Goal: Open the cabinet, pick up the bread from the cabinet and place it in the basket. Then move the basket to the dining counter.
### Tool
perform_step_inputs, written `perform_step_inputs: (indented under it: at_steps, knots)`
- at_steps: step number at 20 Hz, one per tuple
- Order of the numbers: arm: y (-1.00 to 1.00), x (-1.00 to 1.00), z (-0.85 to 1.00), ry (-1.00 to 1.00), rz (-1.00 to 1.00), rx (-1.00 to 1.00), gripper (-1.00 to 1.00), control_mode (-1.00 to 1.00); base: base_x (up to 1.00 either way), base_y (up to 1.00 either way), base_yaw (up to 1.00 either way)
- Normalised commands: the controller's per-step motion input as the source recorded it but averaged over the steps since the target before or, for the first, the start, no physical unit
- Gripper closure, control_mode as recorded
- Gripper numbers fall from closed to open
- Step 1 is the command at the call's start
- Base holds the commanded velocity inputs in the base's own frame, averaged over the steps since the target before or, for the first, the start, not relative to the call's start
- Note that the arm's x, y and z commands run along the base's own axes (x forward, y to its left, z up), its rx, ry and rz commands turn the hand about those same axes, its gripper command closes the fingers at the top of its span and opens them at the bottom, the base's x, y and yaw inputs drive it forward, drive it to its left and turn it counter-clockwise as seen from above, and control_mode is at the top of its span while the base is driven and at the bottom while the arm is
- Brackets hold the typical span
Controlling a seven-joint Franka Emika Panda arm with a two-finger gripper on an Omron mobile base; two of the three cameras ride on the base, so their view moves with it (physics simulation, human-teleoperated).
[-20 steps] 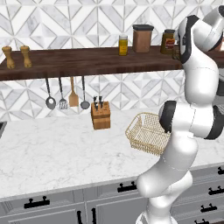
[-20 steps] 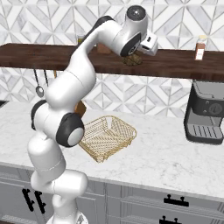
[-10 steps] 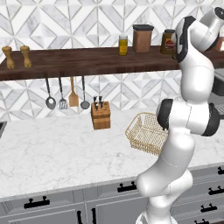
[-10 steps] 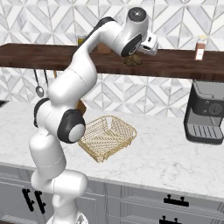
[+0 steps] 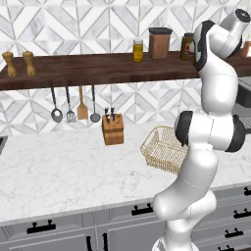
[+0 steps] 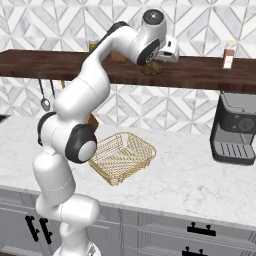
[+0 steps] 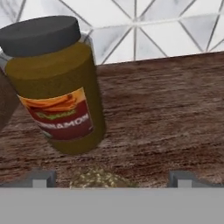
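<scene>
The bread, a dark brown speckled lump, lies on the dark wooden shelf high on the wall. My gripper is at the shelf right over it. In the hand view the bread sits low between the two fingertips, which stand wide apart on either side without touching it, so my gripper is open. The pale gold wire basket rests tilted on the marble worktop below, beside my arm, and appears again as the basket. The dining counter is out of view.
A cinnamon jar with a dark lid stands close to the left of the bread. More jars line the shelf. A knife block and hanging utensils are to the left, and a coffee machine to the right.
The upper arm has shifted slightly. The hand stays at the shelf over the bread, and the basket has not moved.
</scene>
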Motion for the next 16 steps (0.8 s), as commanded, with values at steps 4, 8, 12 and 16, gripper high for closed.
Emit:
perform_step_inputs:
  at_steps: [4,8,12,16]
  knots:
    - [0.13,-0.02,-0.14,0.03,0.04,-0.05,-1.0,-1.0,0.0,0.0,0.0]
    - [0.09,-0.08,-0.11,0.05,0.01,-0.03,-1.0,-1.0,0.0,0.0,0.0]
    - [0.0,-0.17,0.0,0.03,0.0,-0.04,-1.0,-1.0,0.0,0.0,0.0]
    - [0.0,-0.31,0.0,0.0,0.0,-0.06,-1.0,-1.0,0.0,0.0,0.0]
